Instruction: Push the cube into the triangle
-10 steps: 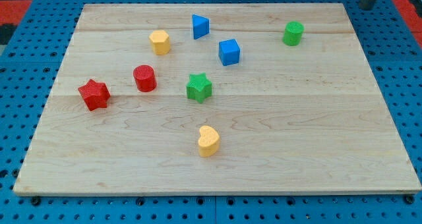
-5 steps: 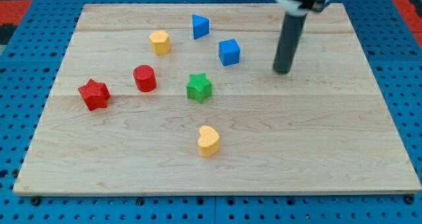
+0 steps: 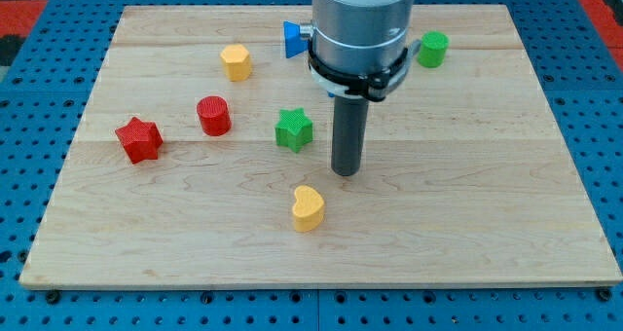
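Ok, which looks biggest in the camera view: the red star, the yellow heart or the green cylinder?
1. Red star
2. Yellow heart, nearly the same as the star, and nearer the view's bottom, so unsure
3. Green cylinder, smallest, though it sits farthest up the view

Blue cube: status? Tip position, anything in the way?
My tip down on the board, right of the green star, above the yellow heart. Blue cube hidden behind the arm. Blue triangle only partly showing. Blockers: cannot tell.

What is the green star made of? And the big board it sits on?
The green star looks like plastic, probably 3D-printed: its sides show fine ridged lines and a dull finish. The board looks like pale wood, with long grain streaks and plank seams, smooth and slightly shiny.
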{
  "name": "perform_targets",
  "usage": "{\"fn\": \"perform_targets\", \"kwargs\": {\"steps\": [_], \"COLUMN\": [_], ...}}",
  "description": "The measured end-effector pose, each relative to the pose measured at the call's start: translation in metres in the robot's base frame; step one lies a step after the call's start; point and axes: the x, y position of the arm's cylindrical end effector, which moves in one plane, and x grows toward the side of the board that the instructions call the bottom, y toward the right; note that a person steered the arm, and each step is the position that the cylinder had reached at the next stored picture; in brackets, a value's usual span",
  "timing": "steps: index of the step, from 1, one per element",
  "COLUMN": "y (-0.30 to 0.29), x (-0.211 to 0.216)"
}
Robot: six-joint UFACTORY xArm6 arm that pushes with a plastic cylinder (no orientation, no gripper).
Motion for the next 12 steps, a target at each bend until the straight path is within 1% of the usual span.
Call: {"fn": "perform_targets", "kwargs": {"steps": [4, 5, 7, 8, 9, 10, 11, 12], "y": [-0.001, -0.008, -0.025, 0.01, 0.023, -0.048, -0.064, -0.032], "x": [-0.001, -0.02, -0.081, -0.095, -0.113, -0.175, -0.211, -0.188]}}
